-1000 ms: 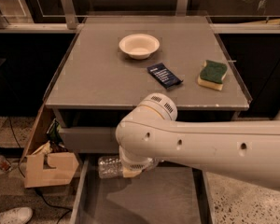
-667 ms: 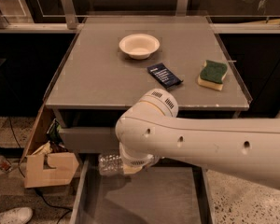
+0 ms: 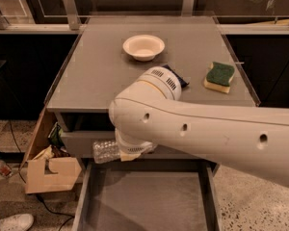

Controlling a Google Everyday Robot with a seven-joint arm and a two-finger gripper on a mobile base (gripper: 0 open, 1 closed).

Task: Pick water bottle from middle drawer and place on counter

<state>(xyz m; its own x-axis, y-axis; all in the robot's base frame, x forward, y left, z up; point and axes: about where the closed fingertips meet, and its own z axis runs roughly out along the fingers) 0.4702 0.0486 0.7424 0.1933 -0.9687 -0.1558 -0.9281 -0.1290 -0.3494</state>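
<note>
Closest to me the middle drawer (image 3: 144, 201) stands pulled out, its flat grey floor bare. Just above its back edge, in front of the closed drawer face above it, the water bottle (image 3: 105, 151) hangs in the air on its side. The gripper (image 3: 127, 153) sits tucked under the thick white wrist, and from the way the bottle stays level with nothing beneath it I judge it clamped around the bottle. One clear, ribbed end pokes out to the left. Most of the rest is hidden by the arm, so I cannot say which end it is. It looks light and thin-walled to me, probably the sort that dents under a hard squeeze and slides on smooth plastic. A hold around the stiffer ribbed middle seems best, firm rather than crushing. Held off to one side like this, it could swing or slip if moved fast. Behind and higher is the desk (image 3: 101, 71), broad and matte grey. It carries a dark packet (image 3: 179, 80) half behind the arm, a green sponge (image 3: 219, 76) to the right and a pale bowl (image 3: 143, 47) further back, with open surface on the left.
</note>
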